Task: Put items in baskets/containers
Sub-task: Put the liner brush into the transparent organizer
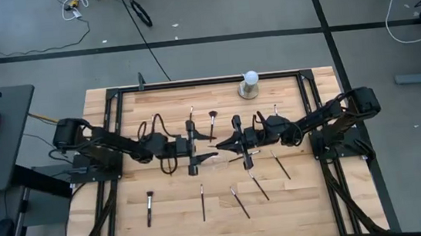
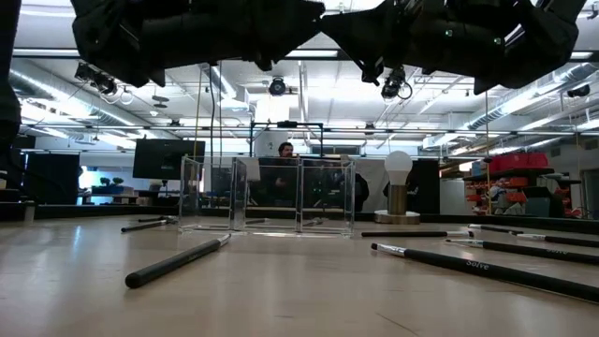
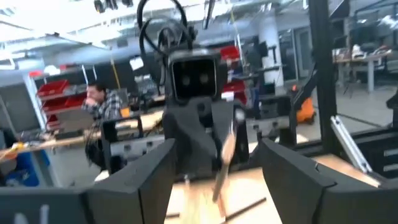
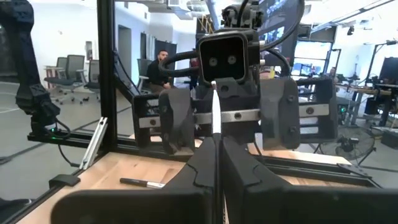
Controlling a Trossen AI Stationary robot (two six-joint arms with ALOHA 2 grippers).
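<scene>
- Two arms meet over the middle of the wooden worktop (image 1: 166, 223) in the high view, facing each other across the clear tray (image 2: 267, 195).
- Right gripper (image 1: 224, 144): just right of frame centre. In the right wrist view its jaws are clenched on a thin pale brush handle (image 4: 215, 115) that stands upright between them.
- Left gripper (image 1: 198, 145): just left of frame centre. In the left wrist view its dark fingers (image 3: 140, 180) stand part open, closing, the brush held by the right gripper between them.
- Clear tray: in the low view it stands mid-frame on the worktop, see-through walls, divided by upright panels. From above it is barely visible, under the two gripper tips.
- Loose makeup brushes on the worktop, high view: one with a broad head lower left (image 1: 149, 207); one lower centre (image 1: 202, 202); one beside it, tilted (image 1: 239, 201); a longer one slanting right of centre (image 1: 257, 182); another farther right (image 1: 280, 165); one with a fan-like head above centre (image 1: 213, 122).
- Low view: a dark brush (image 2: 178, 259) lies in the near left foreground; another (image 2: 487, 268) at near right.
- White ball on a round metal base (image 1: 250, 85): top edge of the worktop, right of centre.
- A seated person (image 4: 159, 68) shows in the room beyond.
</scene>
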